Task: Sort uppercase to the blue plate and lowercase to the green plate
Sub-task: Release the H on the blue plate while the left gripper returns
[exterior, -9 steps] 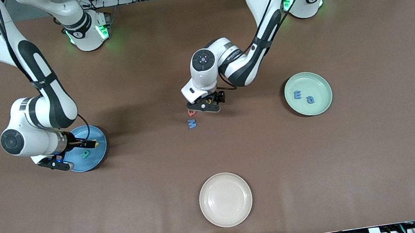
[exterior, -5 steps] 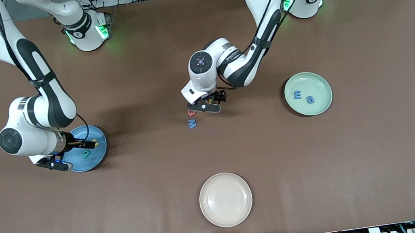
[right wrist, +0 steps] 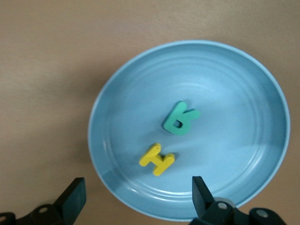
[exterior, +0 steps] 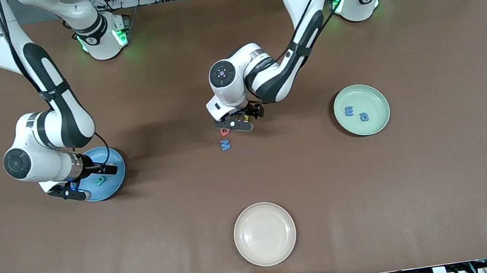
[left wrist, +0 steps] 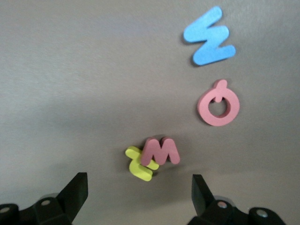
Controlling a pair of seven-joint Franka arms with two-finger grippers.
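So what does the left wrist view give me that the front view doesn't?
Only the left wrist view shows a small red m lying partly on a yellow letter, between the left gripper's open fingers. Only the front view shows the blue plate, green plate, cream plate and the open right gripper over the blue plate. Both show the blue M and red Q.

Red m [left wrist: 160,151] overlaps yellow h [left wrist: 139,164]; red Q [left wrist: 218,106], blue M [left wrist: 209,36] lie apart w/ gaps.

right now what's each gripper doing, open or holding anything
Left gripper: open, empty, over the small red and yellow foam letters.
Right gripper: open, empty, over the sky-blue round plate.
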